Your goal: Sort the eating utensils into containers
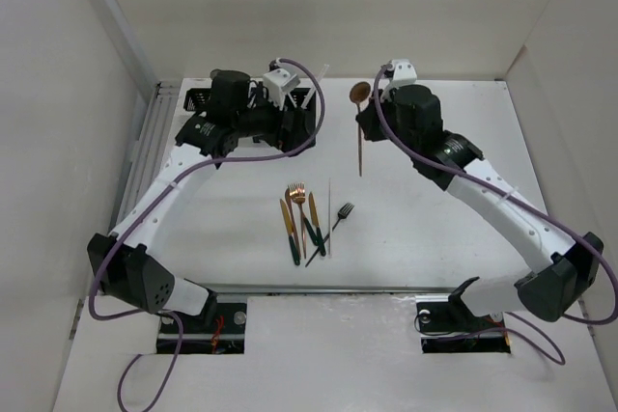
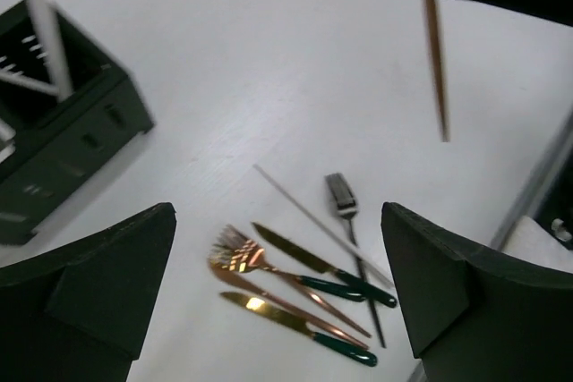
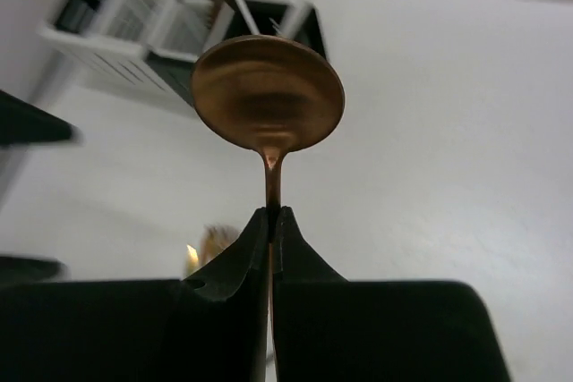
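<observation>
Right gripper (image 3: 272, 215) pinches your round-bowled copper spoon (image 3: 267, 91) at the neck, handle free for slotting; left gripper (image 2: 277, 252) gapes empty.

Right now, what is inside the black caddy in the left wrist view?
Thin white sticks stand in the black caddy; its walls hide the bottom and anything lying there.

Top overhead; wrist views close, seemingly sharing blurred caddies (image 2: 72, 131).

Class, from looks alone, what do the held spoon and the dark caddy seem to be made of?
The spoon is probably metal with a polished copper-coloured finish; its bowl shows a smooth sheen. The dark caddy is likely matte plastic, going by its dull walls with moulded slots.
</observation>
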Tool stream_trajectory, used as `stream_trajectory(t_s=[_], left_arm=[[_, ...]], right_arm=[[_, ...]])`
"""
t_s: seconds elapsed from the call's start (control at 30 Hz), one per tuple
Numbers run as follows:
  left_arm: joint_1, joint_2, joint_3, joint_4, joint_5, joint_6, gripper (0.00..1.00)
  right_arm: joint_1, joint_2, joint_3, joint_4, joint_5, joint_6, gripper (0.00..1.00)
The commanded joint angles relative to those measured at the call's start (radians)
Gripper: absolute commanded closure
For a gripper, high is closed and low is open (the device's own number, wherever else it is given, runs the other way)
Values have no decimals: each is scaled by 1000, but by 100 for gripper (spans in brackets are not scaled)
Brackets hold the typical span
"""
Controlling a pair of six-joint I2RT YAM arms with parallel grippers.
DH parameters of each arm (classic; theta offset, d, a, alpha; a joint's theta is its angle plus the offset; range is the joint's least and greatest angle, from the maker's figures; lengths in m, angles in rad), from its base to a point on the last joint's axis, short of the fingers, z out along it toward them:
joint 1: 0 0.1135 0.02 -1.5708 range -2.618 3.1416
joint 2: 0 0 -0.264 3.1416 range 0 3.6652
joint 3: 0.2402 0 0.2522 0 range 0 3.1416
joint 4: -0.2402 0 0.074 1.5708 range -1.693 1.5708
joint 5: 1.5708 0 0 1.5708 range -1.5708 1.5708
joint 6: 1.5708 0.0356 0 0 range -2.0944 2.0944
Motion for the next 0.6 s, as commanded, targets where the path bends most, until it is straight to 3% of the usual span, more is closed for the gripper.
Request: stream_trajectory(t_s=[0.0, 0.2, 0.37, 0.43, 0.5, 0.57], left_arm=[[-40, -19, 24, 55, 240, -18, 1], [-49, 27, 77, 138, 279, -89, 0], [-49, 71, 104, 147, 279, -98, 0], [-49, 83, 104, 147, 218, -109, 0], [-38, 93, 104, 158, 207, -109, 6], [-28, 93, 104, 158, 207, -109, 20]], right_arm=[[61, 10, 65, 206, -56, -2, 100], [107, 95, 182, 270, -131, 9, 100], [117, 106, 182, 323, -175, 36, 100], [127, 106, 182, 339, -188, 50, 100], [127, 95, 173, 351, -188, 76, 100], [136, 86, 145, 371, -188, 87, 100]])
